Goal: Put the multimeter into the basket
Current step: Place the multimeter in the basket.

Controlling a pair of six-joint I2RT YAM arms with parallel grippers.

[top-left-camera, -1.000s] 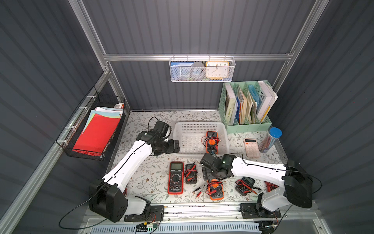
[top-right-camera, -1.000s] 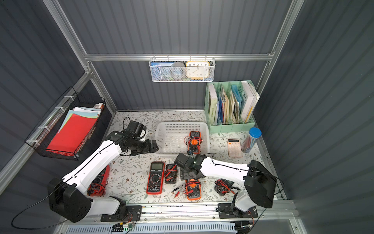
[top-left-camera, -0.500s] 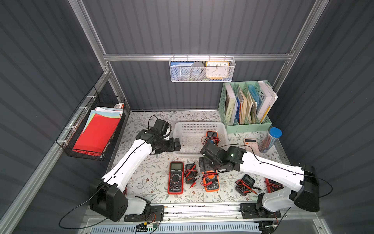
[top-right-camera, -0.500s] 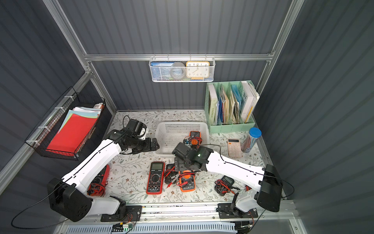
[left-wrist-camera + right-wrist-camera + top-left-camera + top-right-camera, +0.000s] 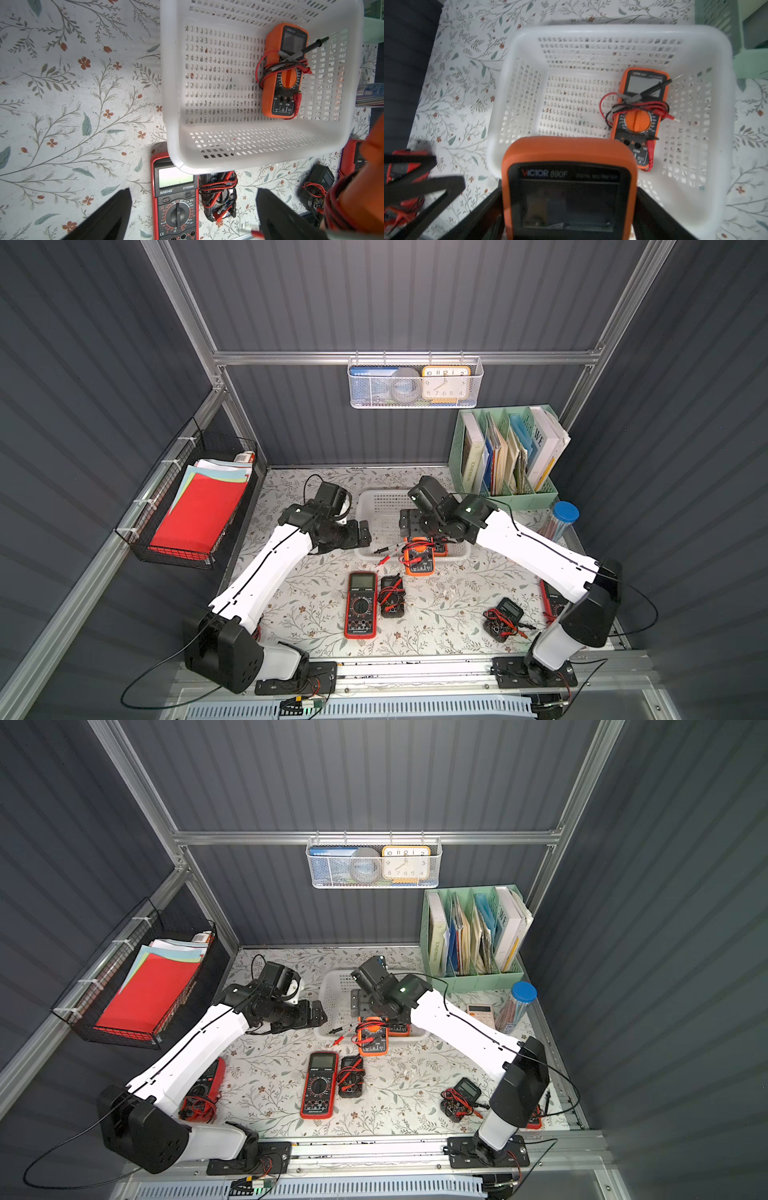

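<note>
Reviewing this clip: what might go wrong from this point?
1. Probe leads of the held multimeter dangle past the near rim of the basket; they may snag or end up outside.
2. The right gripper holds it close to the multimeter already inside; lowering could land it on that one.

Since a second ago: right gripper (image 5: 417, 537) lifting multimeter (image 5: 419, 562) off table front, from spot just beside black meter (image 5: 392, 596), and carrying it toward basket (image 5: 374, 506). Multimeter now hanging over basket's near rim, no longer lying on table. Meanwhile right arm (image 5: 532, 549) unfolding from tucked pose, stretching forward and leftward. Leads (image 5: 384, 559) now trailing loose from multimeter, probe tips hanging by near rim.
</note>
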